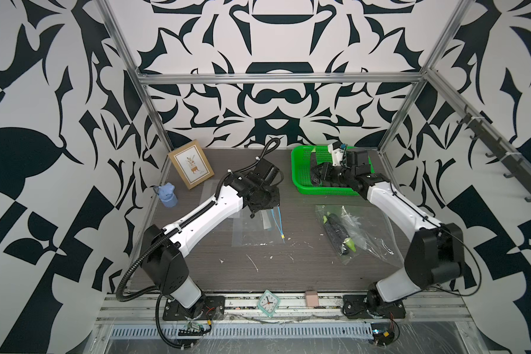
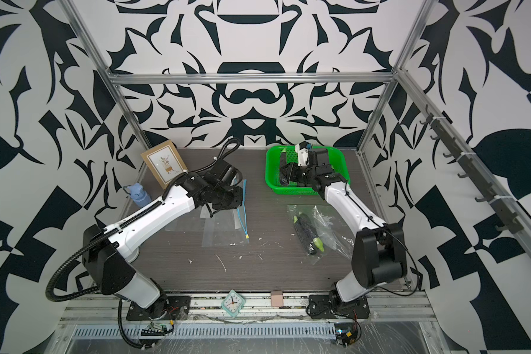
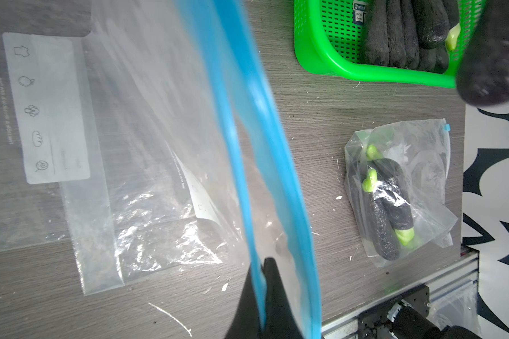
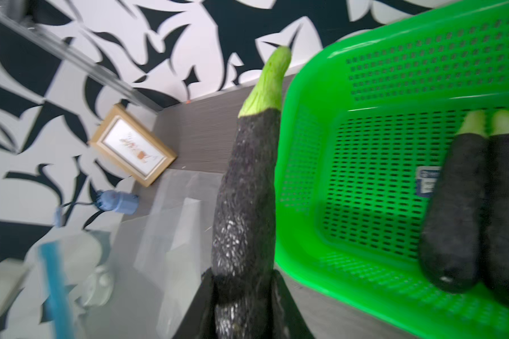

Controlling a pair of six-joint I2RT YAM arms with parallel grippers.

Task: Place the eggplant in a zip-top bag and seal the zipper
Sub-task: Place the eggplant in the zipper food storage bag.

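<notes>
Zip-top bag [image 3: 159, 123] pinched at blue zipper edge [image 3: 247, 152] in closed left gripper [image 3: 265, 264], eggplant [image 4: 247, 182] clamped in right gripper [image 4: 243, 281] at green basket [image 4: 306, 182] rim, bare table [image 1: 288, 269] between bag and basket.

Grey wood-grain tabletop [image 1: 288, 269], flecked with white scraps [image 1: 252, 262].
Flat clear bags [image 1: 255, 236] lie under the left jaws, with a frame [image 1: 190, 168] and a bottle [image 1: 168, 196] off to their outer side. A green basket [image 1: 301, 180] sits under the right jaws, and a filled bag [image 1: 359, 233] lies nearby.
</notes>
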